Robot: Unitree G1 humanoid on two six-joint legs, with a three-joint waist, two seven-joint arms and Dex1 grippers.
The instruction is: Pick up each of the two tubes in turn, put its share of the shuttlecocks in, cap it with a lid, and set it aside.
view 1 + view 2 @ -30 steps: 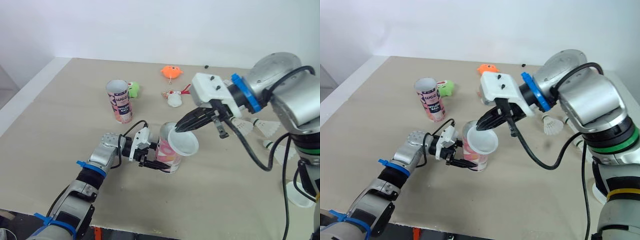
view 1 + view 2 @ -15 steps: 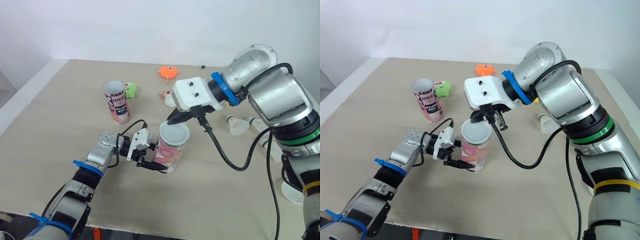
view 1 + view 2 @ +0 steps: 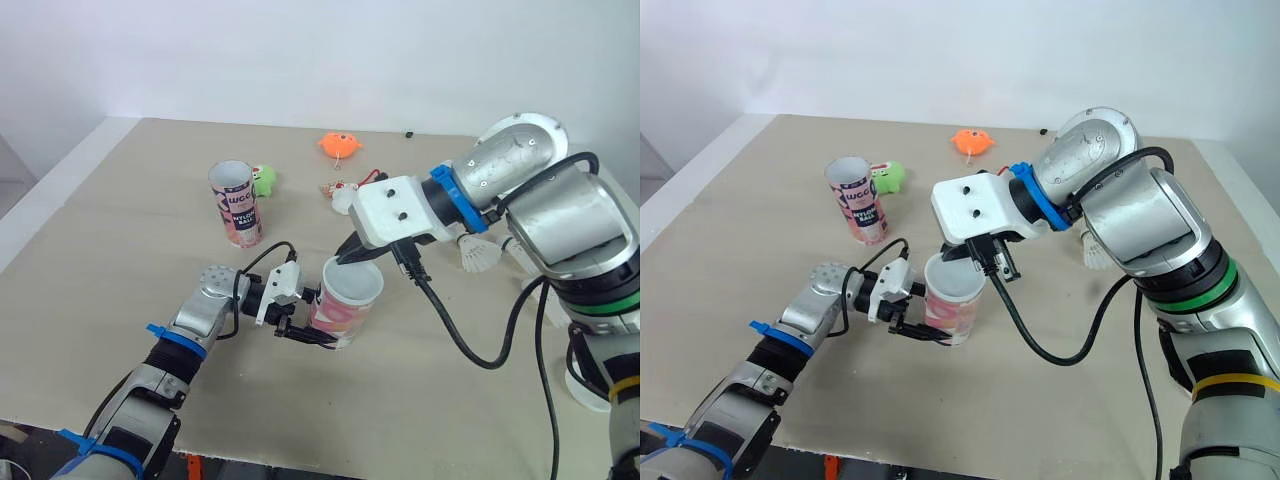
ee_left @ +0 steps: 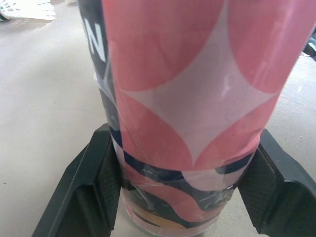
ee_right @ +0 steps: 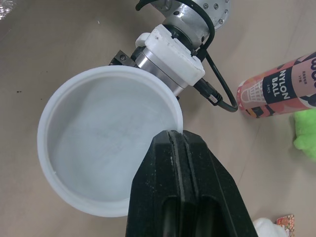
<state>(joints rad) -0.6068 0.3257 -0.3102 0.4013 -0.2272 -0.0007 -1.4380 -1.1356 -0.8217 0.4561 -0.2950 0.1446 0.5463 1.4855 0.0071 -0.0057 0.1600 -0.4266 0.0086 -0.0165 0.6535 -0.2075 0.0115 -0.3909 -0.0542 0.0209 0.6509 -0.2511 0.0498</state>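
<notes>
Beige table [image 3: 120,230]: the left gripper [image 3: 307,322] clamps the near-upright tube [image 3: 345,308] low, from 9 o'clock. Right gripper [image 3: 350,262], fingers pinched on the lid [image 3: 358,291] at its 12 o'clock rim, holds it over the tube's mouth; seating it likely needs a push down that axis.

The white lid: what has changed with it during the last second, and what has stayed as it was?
The right gripper carried the white lid from a tilted pose beside the top of the pink tube to lie level over its mouth, and it still pinches the lid's rim. The left gripper stayed clamped low on that tube. The second tube stayed upright farther back.
</notes>
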